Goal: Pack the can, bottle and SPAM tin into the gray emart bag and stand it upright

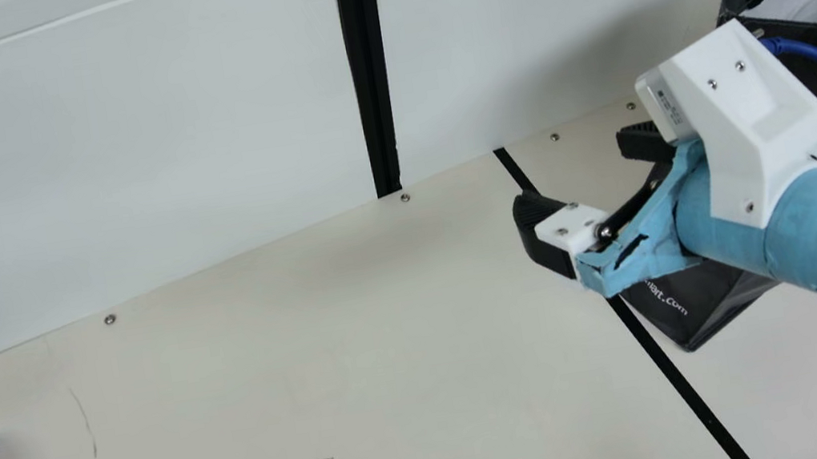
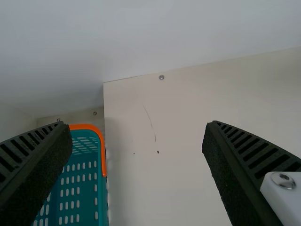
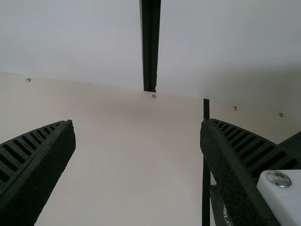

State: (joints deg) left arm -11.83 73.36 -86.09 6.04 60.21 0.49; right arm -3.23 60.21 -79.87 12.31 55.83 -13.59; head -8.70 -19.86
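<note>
the left gripper (image 2: 137, 123) hangs near the teal basket (image 2: 102, 155), fingers wide. the right gripper (image 1: 574, 171), also spread wide, partly hides the gray bag (image 1: 719, 303) on the counter (image 1: 277, 379); best pinch its rim squarely, gently, lest it tip.

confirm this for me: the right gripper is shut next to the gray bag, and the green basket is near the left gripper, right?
Not quite: the right gripper is open, its fingers spread well apart, as the right wrist view shows. It is next to the gray bag, and the green basket is near the left gripper.
</note>
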